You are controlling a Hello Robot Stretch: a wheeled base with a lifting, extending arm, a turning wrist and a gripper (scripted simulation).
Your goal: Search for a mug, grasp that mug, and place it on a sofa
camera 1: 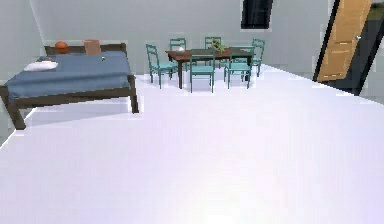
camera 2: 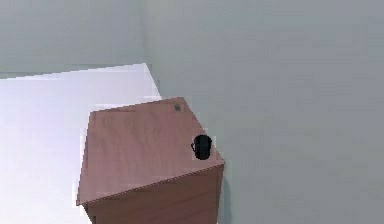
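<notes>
We find the mug in the arm side view, on the top of a reddish-brown wooden cabinet. It is a small, squat thing, dark to nearly black all over, with a dim ring at its top that we take for the rim. It seems to stand upright, its long axis rising from the cabinet's top and its mouth upward, though at this size we cannot be sure. A thin dark loop, the handle, sticks out toward the arm side view's left, inward over the top and away from the wall.

The mug sits close to the edge of the cabinet's top that runs along the grey wall, nearer that edge's lower corner than its upper one. A small dark grey speck lies by the upper corner of the same edge, well apart from the mug; we cannot tell what it is.

How the gripper stands we cannot tell.

In the forward view a bed with a blue cover stands on the left, with an orange ball at its far edge. Beyond it is a dark dining table ringed by teal chairs, and a wooden door is on the right.
</notes>
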